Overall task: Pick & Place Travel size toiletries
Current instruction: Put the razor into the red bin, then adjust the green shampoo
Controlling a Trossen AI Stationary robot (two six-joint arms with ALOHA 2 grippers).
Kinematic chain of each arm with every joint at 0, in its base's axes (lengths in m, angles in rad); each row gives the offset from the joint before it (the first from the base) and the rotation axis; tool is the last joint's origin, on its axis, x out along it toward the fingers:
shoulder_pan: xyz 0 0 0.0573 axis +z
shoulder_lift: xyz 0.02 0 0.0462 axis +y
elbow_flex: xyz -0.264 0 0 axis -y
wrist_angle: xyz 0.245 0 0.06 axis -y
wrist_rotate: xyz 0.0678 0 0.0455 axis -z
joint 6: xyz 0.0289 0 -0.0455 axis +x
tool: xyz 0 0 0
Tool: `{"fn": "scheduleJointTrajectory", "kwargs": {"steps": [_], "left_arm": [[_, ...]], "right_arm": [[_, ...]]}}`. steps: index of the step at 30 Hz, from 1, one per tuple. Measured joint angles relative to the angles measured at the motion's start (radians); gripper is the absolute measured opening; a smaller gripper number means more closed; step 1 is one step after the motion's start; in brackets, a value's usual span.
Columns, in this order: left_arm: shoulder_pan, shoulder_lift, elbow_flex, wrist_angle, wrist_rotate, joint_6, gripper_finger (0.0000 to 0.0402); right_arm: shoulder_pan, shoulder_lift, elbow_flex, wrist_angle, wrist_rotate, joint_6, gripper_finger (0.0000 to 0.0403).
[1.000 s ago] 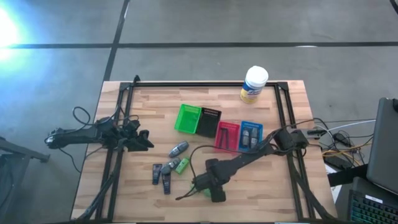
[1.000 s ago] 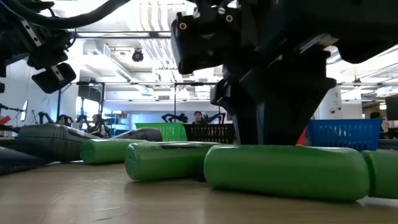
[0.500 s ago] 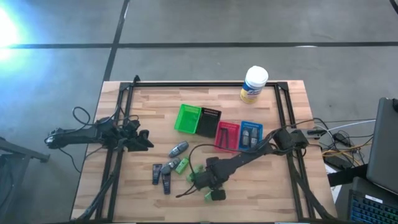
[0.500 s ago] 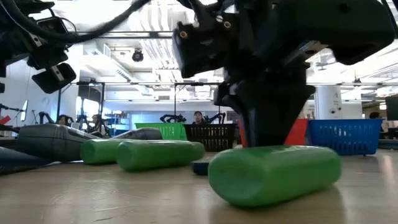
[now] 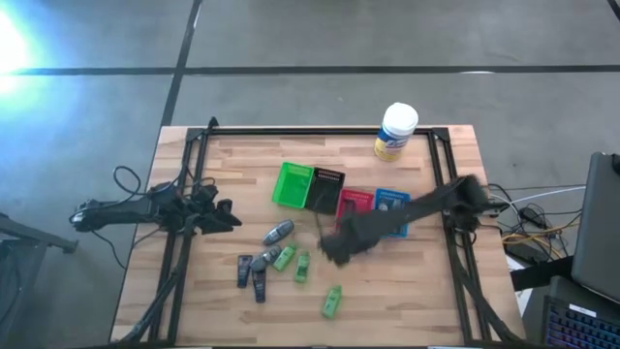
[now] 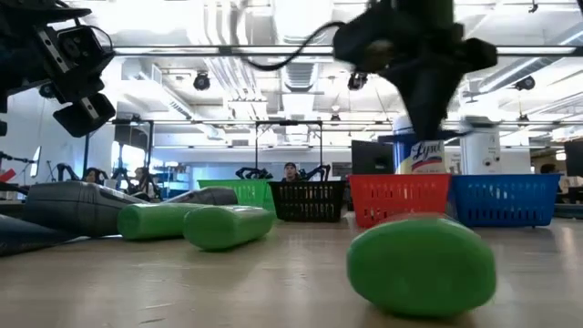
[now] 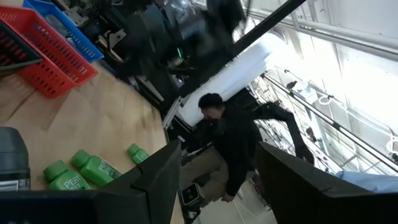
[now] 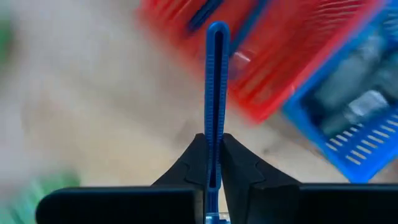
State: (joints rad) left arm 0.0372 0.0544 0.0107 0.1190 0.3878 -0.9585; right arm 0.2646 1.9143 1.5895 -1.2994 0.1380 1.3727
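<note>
My right gripper (image 5: pixel 331 248) is in the air above the table's middle, just near of the red bin (image 5: pixel 355 207), and is shut on a thin blue stick (image 8: pixel 216 87). Three bright green bottles (image 5: pixel 284 257) (image 5: pixel 302 268) (image 5: pixel 332 301) lie on the table near it. A grey oblong tube (image 5: pixel 278 233) and three small dark tubes (image 5: pixel 251 273) lie to their left. My left gripper (image 5: pixel 229 215) waits open and empty at the table's left side. My right gripper pinches the blue stick's one end (image 8: pixel 212 163) between its two fingertips. The stick lies along the fingers and sticks out straight ahead of them. It is lifted clear of the table.
Green (image 5: pixel 293 184), black (image 5: pixel 325 190), red and blue (image 5: pixel 392 209) bins stand in a row at the table's middle; the blue one holds grey tubes. A big white tub (image 5: pixel 395 131) stands at the far edge. A person (image 7: pixel 233 140) shows beyond the table.
My right gripper has risen from among the green bottles at the table's near middle and gone up and toward the far right, toward the red bin, with the blue stick. The nearest green bottle has turned about and now lies end-on to the low camera.
</note>
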Motion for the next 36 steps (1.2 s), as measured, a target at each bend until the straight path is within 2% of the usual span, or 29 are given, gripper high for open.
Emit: {"fn": "scheduleJointTrajectory", "kwargs": {"steps": [2,7,10,14,18,26,32,36], "left_arm": [[0.000,0.000,0.000,0.000,0.000,0.000,0.0213],[0.000,0.000,0.000,0.000,0.001,-0.002,0.0213],[-0.001,0.000,0.000,0.000,0.001,-0.014,0.0213],[-0.001,0.000,0.000,0.000,0.002,-0.016,0.0213],[-0.001,0.000,0.000,-0.001,0.002,-0.016,0.0213],[-0.001,0.000,0.000,-0.001,0.003,-0.017,0.0213],[-0.001,0.000,0.000,-0.001,-0.009,-0.018,0.0213],[-0.001,0.000,0.000,0.000,-0.022,-0.013,0.0213]], "right_arm": [[-0.063,-0.080,-0.084,0.058,0.022,0.089,0.0021],[-0.222,-0.190,-0.298,0.319,0.014,0.144,0.0023],[-0.279,-0.210,-0.357,0.440,-0.017,0.148,0.0023],[-0.288,-0.188,-0.388,0.442,-0.030,0.166,0.0025],[-0.284,-0.180,-0.408,0.438,-0.032,0.193,0.0055],[-0.270,-0.184,-0.401,0.419,-0.007,0.183,0.0177],[-0.197,-0.178,-0.273,0.430,0.072,-0.011,0.0245],[-0.140,-0.139,-0.178,0.484,0.037,-0.157,0.0261]]}}
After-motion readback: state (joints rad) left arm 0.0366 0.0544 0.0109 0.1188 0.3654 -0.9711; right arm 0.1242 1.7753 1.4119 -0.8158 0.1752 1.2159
